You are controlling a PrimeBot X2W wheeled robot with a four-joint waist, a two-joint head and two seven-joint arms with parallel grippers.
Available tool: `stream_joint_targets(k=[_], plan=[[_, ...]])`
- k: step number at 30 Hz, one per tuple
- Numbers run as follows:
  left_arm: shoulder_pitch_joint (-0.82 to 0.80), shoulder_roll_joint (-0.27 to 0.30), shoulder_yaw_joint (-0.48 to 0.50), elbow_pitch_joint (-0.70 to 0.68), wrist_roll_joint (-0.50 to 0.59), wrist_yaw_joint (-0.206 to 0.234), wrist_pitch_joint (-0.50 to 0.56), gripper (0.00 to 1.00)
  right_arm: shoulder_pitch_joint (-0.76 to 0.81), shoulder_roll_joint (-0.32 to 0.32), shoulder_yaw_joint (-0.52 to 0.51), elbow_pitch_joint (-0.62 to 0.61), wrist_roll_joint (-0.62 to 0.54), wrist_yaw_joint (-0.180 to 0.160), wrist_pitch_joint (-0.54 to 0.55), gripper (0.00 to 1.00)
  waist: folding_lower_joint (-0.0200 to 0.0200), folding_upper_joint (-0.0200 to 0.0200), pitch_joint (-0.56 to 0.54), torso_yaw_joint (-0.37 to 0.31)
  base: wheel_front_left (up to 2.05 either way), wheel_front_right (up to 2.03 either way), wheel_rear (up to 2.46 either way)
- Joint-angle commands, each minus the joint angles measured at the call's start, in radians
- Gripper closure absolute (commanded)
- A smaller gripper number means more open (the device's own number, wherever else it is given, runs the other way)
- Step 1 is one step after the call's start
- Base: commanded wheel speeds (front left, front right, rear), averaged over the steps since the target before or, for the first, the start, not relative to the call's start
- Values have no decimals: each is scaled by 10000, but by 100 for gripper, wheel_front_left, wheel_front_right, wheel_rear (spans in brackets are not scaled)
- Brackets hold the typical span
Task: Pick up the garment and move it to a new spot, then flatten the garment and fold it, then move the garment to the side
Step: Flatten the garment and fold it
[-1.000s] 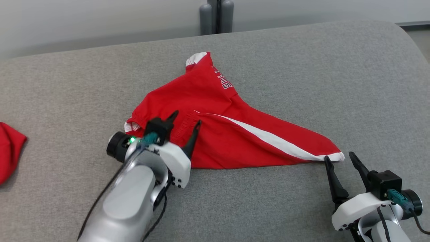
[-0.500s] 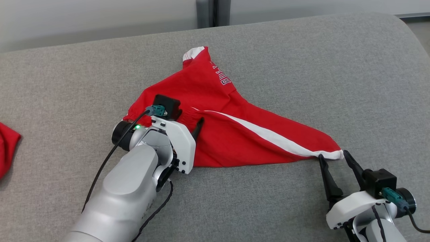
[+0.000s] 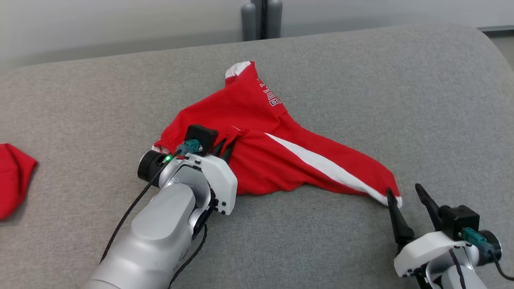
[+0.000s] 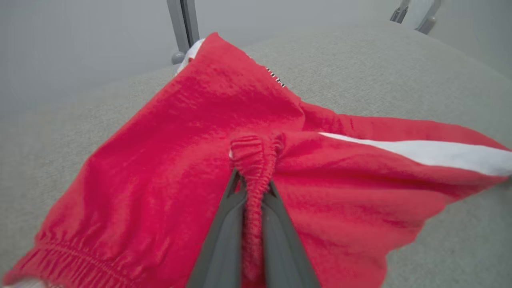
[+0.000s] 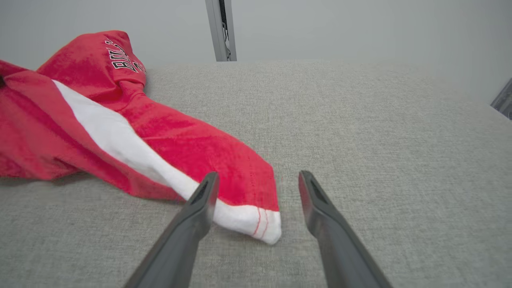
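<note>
You are partway through the job. Your left pincer (image 4: 252, 182) is clenched on a bunched fold of the shorts' (image 3: 257, 116) elastic waistband (image 4: 253, 154), which is pinched up between its two fingers. The shorts have already been picked up and moved. Most of the cloth lies on the grey cushion (image 3: 361, 80), so I judge the pick-up done and this grasp meant to spread the cloth. The move to a new spot is done, the flattening is under way, and the fold and the final shift aside are yet to do.

Your right pincer (image 3: 403, 188) is released, with its fingers spread wide. The white hem (image 5: 256, 226) of one leg lies between them, closer to the finger nearer your other arm. I cannot tell whether that finger touches the cloth.

The shorts are red and rumpled, spreading ahead of and to both sides of the left pincer. A white stripe (image 3: 321, 164) runs down the leg that reaches across to the right pincer. The other leg points away beyond the left pincer, with dark lettering (image 3: 271, 95) near its white-edged end. The cloth looks thin and limp, so expect it to sag from a single hold.

A second red cloth (image 3: 14, 176) lies well off to the outer side of the left pincer.
</note>
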Motion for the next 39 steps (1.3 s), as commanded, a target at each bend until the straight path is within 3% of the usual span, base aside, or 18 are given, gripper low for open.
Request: stream_joint_targets(k=[1,7,13,14,15,16,17,25,33,39], plan=[[152,62,-101,123,151,124,-380,100,181,-57,-88,36,32,-3,-1,0,0,0,-301,273,0,0,0],[887,135,-124,417,219,164,-1520,100,597,-10,-188,89,111,-3,-1,0,0,0,-936,968,0,0,0],[1830,431,190,-33,421,365,-1777,100,735,26,-101,155,138,-3,-1,0,0,0,-1220,1349,0,0,0],[2060,522,345,-277,480,429,-1779,94,753,44,-73,169,160,-3,-1,0,0,0,-1255,1391,0,0,0],[2362,624,537,-550,567,518,-1777,70,771,60,-17,179,179,-3,-1,0,0,0,-1288,1418,0,0,0],[2642,750,721,-806,695,621,-1778,25,777,68,15,190,177,-3,-1,0,0,0,-1313,1437,0,0,0],[2992,849,865,-978,800,686,-1766,0,786,69,40,204,179,-3,-1,0,0,0,-1350,1440,0,0,0],[5087,1143,2556,-2234,1614,1163,-1768,0,978,64,393,348,305,-3,-1,0,0,0,-1721,1281,0,0,0],[6734,984,4657,-4190,3025,1630,-1767,0,1313,28,504,-128,253,-3,-1,0,0,0,-2115,1071,0,0,0],[7646,773,5907,-5187,4020,1480,-1768,0,1669,110,597,-497,208,-3,-1,0,0,0,-2376,967,0,0,0]])
